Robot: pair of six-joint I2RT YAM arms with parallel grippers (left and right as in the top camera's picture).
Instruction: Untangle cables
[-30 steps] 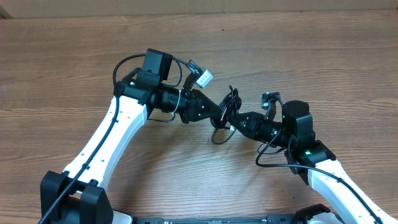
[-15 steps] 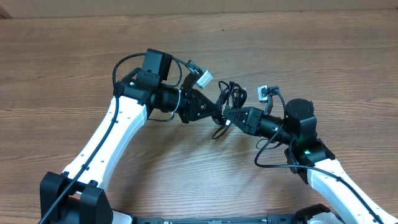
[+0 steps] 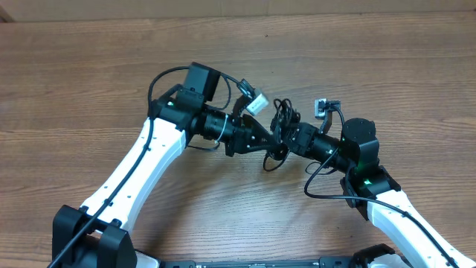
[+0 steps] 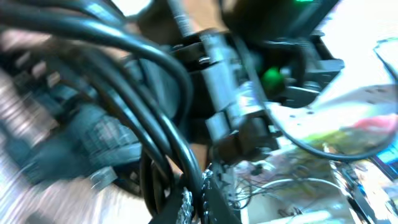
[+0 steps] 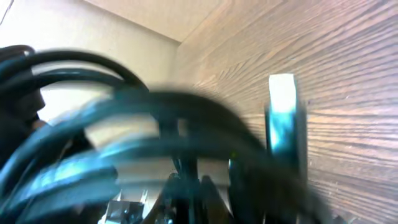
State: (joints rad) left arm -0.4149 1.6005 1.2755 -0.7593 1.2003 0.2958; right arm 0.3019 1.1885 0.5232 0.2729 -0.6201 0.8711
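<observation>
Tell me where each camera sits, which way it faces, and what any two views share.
Overhead: fixed above the table, looking straight down; both arms show, left claw and right claw shut on the cables.
Left wrist: on the left arm, looking along its claw; blurred cables fill the front, the right arm behind.
Right wrist: on the right arm, looking low across the table; blurred cables up close, own fingers unclear.
Shared: all three show the cables.

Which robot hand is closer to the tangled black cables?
A tie. The left gripper grips the tangled black cable bunch from its left, the right gripper from its right.
</observation>
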